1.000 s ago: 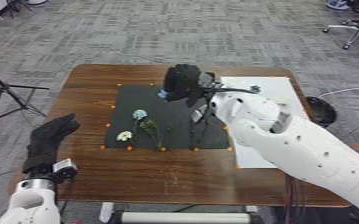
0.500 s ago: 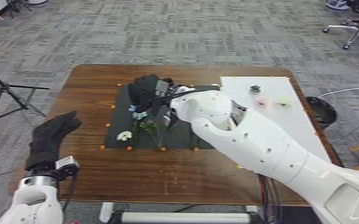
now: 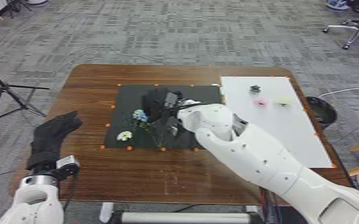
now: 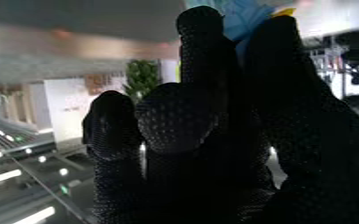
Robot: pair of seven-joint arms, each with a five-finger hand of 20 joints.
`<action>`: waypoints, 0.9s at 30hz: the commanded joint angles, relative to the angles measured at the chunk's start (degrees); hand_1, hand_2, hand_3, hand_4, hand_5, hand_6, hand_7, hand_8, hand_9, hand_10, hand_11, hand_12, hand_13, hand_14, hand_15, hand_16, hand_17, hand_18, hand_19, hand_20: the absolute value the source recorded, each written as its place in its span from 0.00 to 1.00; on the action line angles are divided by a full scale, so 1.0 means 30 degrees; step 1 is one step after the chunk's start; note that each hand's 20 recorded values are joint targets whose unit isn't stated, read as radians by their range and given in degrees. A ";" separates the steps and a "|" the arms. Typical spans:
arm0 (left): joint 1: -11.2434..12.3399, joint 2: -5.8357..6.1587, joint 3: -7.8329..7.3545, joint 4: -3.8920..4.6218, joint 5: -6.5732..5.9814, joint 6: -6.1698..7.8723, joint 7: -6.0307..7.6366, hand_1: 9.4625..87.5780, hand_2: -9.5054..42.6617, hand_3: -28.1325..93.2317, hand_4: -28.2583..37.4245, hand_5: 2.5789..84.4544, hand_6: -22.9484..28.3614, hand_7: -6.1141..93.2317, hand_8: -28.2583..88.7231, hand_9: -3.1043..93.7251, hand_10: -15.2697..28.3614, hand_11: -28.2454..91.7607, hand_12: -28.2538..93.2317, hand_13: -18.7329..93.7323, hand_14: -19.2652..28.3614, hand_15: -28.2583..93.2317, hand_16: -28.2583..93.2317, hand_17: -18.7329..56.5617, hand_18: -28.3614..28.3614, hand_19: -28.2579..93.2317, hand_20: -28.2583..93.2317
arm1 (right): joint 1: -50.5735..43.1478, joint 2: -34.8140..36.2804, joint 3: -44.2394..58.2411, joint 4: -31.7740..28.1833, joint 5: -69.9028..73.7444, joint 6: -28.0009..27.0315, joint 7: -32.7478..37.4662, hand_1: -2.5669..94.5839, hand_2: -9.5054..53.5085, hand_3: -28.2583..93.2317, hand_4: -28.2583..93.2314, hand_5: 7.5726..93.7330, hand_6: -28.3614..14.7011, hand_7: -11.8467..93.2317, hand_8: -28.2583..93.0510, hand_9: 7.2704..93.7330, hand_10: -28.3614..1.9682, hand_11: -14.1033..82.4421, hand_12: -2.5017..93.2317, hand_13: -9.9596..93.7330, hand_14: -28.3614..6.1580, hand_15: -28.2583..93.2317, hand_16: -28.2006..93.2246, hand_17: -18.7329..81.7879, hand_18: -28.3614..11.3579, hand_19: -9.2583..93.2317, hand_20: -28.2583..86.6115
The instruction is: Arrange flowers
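We're apparently placing flower on dark mat (image 3: 133, 97), centre of head view: right hand (image 3: 158, 102) pinching blue flower (image 4: 236, 20) between fingertips. Next we're likely needing gentle lowering, then parting fingers without nudging white flower (image 3: 124, 135), lower left.

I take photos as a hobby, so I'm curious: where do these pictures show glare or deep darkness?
Head view: fairly even light, a faint sheen on the brown table; right wrist view: glaring strip lights, while the right hand looks nearly black.
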State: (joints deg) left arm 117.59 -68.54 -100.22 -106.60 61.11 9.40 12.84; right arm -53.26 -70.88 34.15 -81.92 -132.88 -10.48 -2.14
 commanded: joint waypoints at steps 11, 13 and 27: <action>-0.0085 0.0049 0.0045 0.0032 -0.0010 -0.0352 -0.0350 0.23 0.30 0.80 0.00 0.63 0.46 0.23 0.18 0.57 0.68 0.44 0.36 0.54 0.78 0.45 0.24 0.35 0.71 0.33 0.39 | 0.0377 0.0514 0.0206 -0.0221 0.0110 -0.1017 0.0862 0.54 0.00 0.73 0.10 0.71 0.69 0.29 0.28 0.78 0.57 0.30 0.22 0.89 0.72 0.77 0.52 0.66 0.24 1.00 0.74; -0.0089 0.0055 0.0041 0.0020 -0.0004 -0.0341 -0.0318 0.23 0.30 0.80 0.00 0.63 0.46 0.23 0.18 0.57 0.68 0.44 0.36 0.54 0.78 0.45 0.24 0.35 0.71 0.33 0.39 | 0.0623 0.0635 0.0300 -0.0380 0.0400 -0.1164 0.0894 0.52 0.00 0.75 0.10 0.70 0.68 0.29 0.28 0.77 0.57 0.30 0.22 0.88 0.72 0.77 0.52 0.66 0.24 1.00 0.74; -0.0021 0.0036 -0.0029 -0.0020 0.0014 -0.0367 -0.0214 0.23 0.29 0.80 0.01 0.63 0.46 0.23 0.18 0.57 0.68 0.44 0.36 0.54 0.78 0.45 0.24 0.35 0.71 0.33 0.39 | 0.1461 0.1092 0.0723 -0.1012 0.1543 -0.1811 0.1067 0.39 0.00 0.78 0.10 0.65 0.68 0.28 0.16 0.73 0.53 0.28 0.22 0.87 0.70 0.77 0.52 0.64 0.22 1.00 0.74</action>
State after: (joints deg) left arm 117.29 -68.38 -100.14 -106.50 61.15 8.92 12.22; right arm -50.51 -67.83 35.22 -84.45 -128.79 -15.56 0.56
